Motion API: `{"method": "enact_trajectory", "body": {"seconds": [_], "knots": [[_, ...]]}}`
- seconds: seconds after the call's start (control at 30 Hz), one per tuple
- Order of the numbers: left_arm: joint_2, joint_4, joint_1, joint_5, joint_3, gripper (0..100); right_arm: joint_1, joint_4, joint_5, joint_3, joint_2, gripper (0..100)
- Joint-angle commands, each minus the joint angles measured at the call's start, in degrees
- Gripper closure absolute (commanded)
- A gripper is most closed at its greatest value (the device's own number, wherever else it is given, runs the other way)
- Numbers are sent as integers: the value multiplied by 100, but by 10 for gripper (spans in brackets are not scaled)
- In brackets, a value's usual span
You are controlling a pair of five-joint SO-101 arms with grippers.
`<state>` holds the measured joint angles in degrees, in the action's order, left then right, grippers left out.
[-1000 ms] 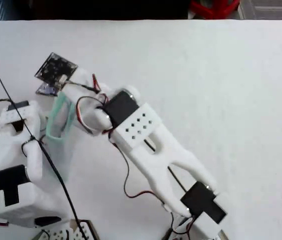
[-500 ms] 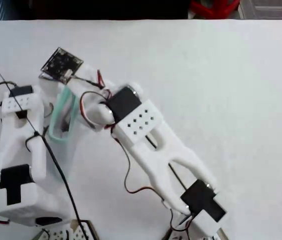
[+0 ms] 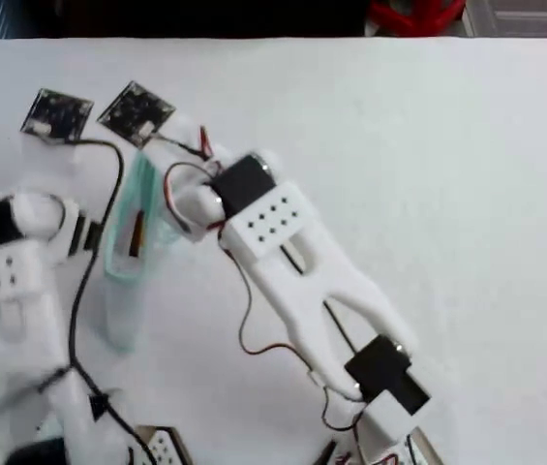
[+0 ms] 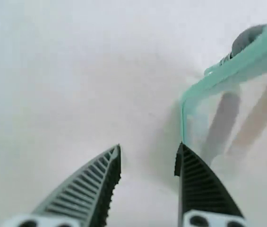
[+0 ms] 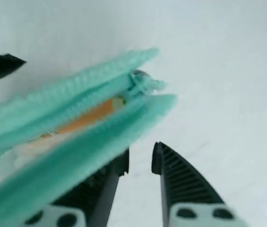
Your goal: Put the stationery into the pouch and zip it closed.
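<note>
The pouch (image 3: 126, 291) is see-through with a teal zipper edge (image 3: 139, 208) and lies at the table's left, between the two arms. In the right wrist view the zipper mouth (image 5: 76, 111) gapes, an orange item (image 5: 88, 116) shows inside, and the zipper pull (image 5: 145, 82) sits at its end. My right gripper (image 5: 140, 158) is open by a narrow gap at that end, with the lower teal edge lying over one finger (image 5: 107, 189). My left gripper (image 4: 147, 156) hangs open over bare table beside the pouch's corner (image 4: 185, 101), apart from it. Dim shapes of stationery (image 4: 223, 118) show through the pouch.
Two small camera boards (image 3: 55, 114) (image 3: 137, 111) stand out above the wrists. A black cable (image 3: 84, 281) loops beside the pouch. The right arm (image 3: 283, 252) crosses the table's middle diagonally. A red object (image 3: 413, 15) lies beyond the far edge. White table stretches to the right.
The left arm has swung left and pulled back from the pouch. The right arm and the pouch's zipper end have shifted slightly up and to the right.
</note>
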<state>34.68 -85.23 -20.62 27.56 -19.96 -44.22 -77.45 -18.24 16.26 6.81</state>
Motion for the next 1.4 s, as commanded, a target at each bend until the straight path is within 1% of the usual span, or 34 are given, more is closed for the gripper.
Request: {"method": "enact_trajectory", "body": {"seconds": [0.0,0.1,0.23,0.5,0.6,0.7,0.83,0.93,1.0,1.13,1.23,1.37], "knots": [[1297,-229,-242,35,26,793,13,119,193,246,-13,904],[2202,-501,-330,149,-185,792,13,119,431,264,-31,904],[3345,-607,-330,141,-633,792,4,110,457,299,-40,904],[5543,-387,-356,-879,-2462,793,40,92,422,299,-40,904],[6413,-273,-338,-1143,-2497,793,40,101,413,299,-40,902],[7125,-141,-154,-1134,-2576,788,13,110,404,299,-48,901],[6923,536,215,-1125,-3349,751,66,84,404,457,-31,900],[6923,738,470,-1160,-3789,748,136,75,404,633,-40,900],[6923,686,620,-1204,-3798,748,136,75,404,721,-40,900],[6985,554,664,-1767,-3429,731,119,75,404,756,13,900],[6985,378,629,-1785,-3024,719,110,84,404,730,13,900],[6985,-149,637,-1793,-2347,718,31,75,404,721,13,902]]}}
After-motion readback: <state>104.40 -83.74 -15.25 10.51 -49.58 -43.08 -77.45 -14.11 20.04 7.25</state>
